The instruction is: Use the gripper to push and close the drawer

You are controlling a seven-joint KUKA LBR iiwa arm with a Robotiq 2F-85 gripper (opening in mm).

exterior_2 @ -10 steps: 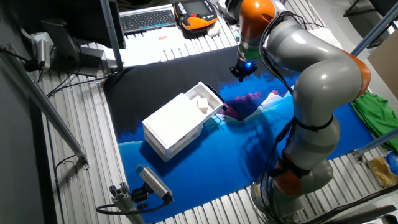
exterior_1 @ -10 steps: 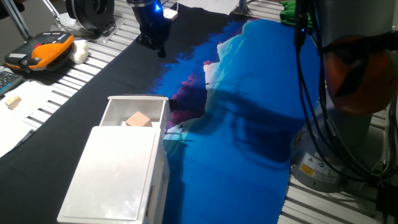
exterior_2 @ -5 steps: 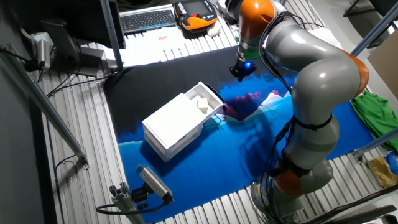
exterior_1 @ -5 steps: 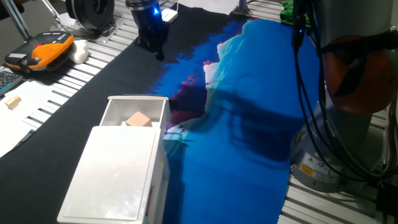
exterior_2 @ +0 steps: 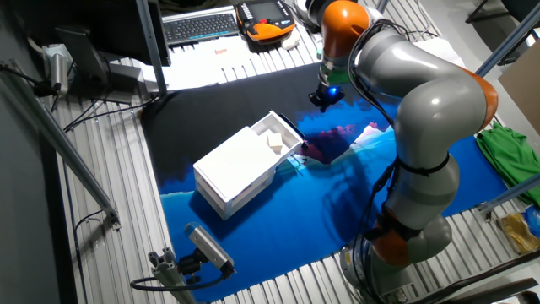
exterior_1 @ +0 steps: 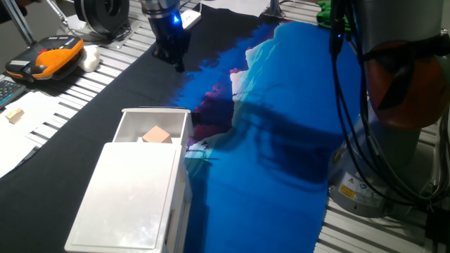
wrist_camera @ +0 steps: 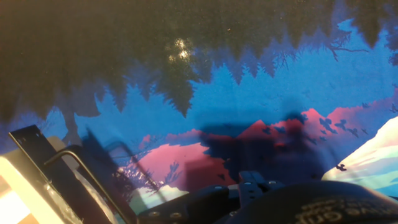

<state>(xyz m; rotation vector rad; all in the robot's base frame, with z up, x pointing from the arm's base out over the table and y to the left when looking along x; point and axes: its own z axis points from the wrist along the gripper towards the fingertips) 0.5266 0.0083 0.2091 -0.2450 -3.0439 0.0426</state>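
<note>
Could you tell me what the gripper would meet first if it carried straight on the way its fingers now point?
The gripper points downward, so it would probably meet the printed cloth first, not the drawer, which lies off to the side.

The end effector (exterior_1: 172,53) hangs at eleven o'clock above the dark mat (exterior_1: 281,140). At seven o'clock, the drawer (exterior_1: 156,126) stands open from its white casing (exterior_1: 130,200), holding a tan block (exterior_1: 156,135).

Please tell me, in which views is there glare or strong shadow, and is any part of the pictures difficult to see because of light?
One fixed view: soft glare on the glossy casing top; the gripper is dark apart from its blue light. The other fixed view: evenly lit; the arm's shadow lies on the blue cloth. Hand view: dim, a ceiling-light reflection on the dark mat, the drawer corner overexposed.
</note>
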